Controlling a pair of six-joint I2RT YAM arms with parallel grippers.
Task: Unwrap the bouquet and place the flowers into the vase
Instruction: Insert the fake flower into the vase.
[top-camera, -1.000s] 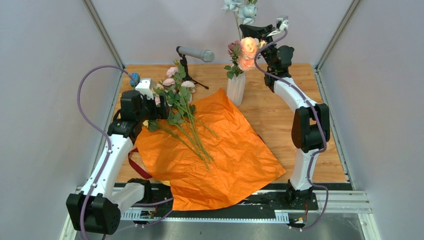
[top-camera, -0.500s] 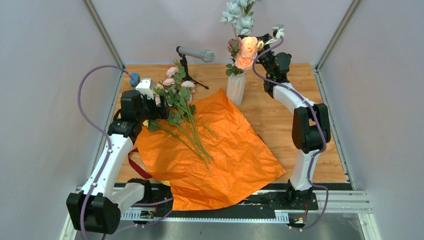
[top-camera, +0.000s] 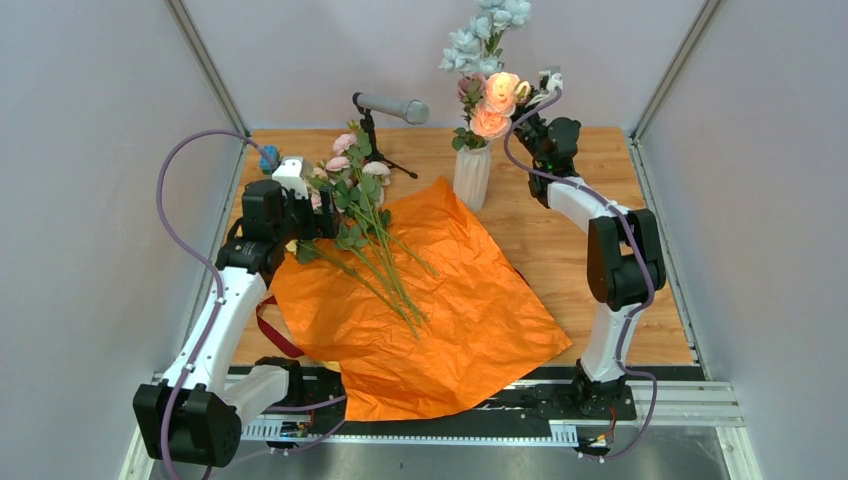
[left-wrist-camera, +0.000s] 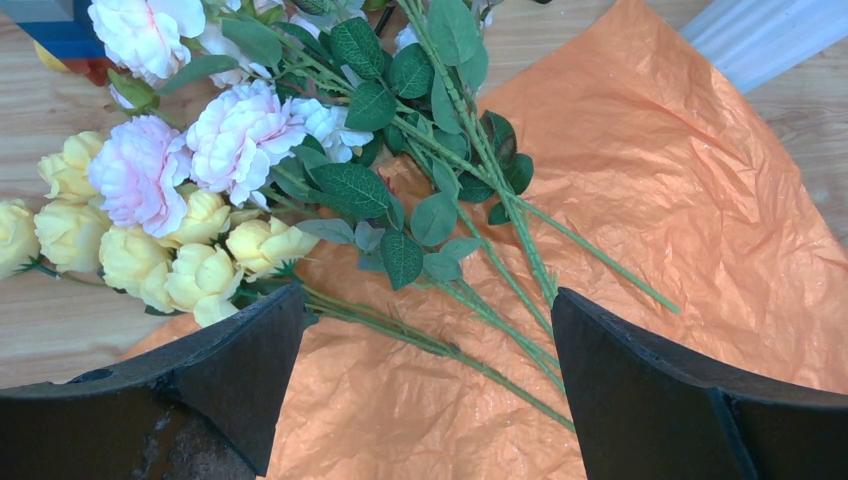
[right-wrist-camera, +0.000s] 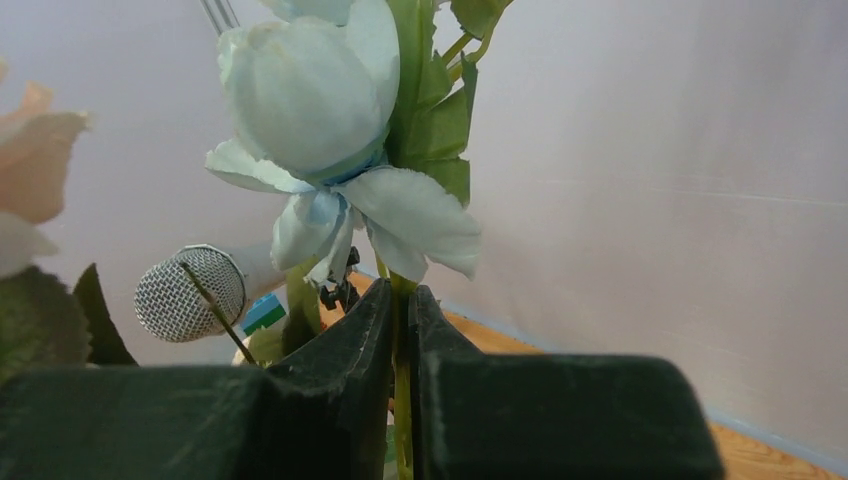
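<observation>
**Currently: one pale blue stem at the vase, the rest loose on the paper**

1. Pale blue flower (right-wrist-camera: 310, 90). Pinched low on its thin green stem by the right gripper (right-wrist-camera: 402, 310), fingers clenched tight on it. Held upright, bloom uppermost, high over the table's far edge. Long axis near vertical, pointing down towards the vase (top-camera: 472, 175). Lower end hidden behind the peach blooms (top-camera: 492, 105); not possible to tell whether already inside the mouth.

2. Vase. Standing upright near the middle of the far edge, touching the far corner of the orange paper (top-camera: 470, 300). Already stocked with peach blooms. Just below and to the left of the right gripper, hence a job for the right arm: probably straight down along the stem's own axis, then release.

3. Flowers (top-camera: 370, 230). Lying loose across the paper's far-left part, blooms towards the table's left edge, stems trailing towards the table's middle.

4. Left gripper (left-wrist-camera: 425, 300). Spread wide, grasping nothing, poised above those stems; stems crossing the gap on a diagonal.

5. Dark red ribbon (top-camera: 275, 335). Off the bundle, beside the paper's left edge.

6. Microphone (top-camera: 392, 107). On its stand by the far edge, left of the vase.
</observation>
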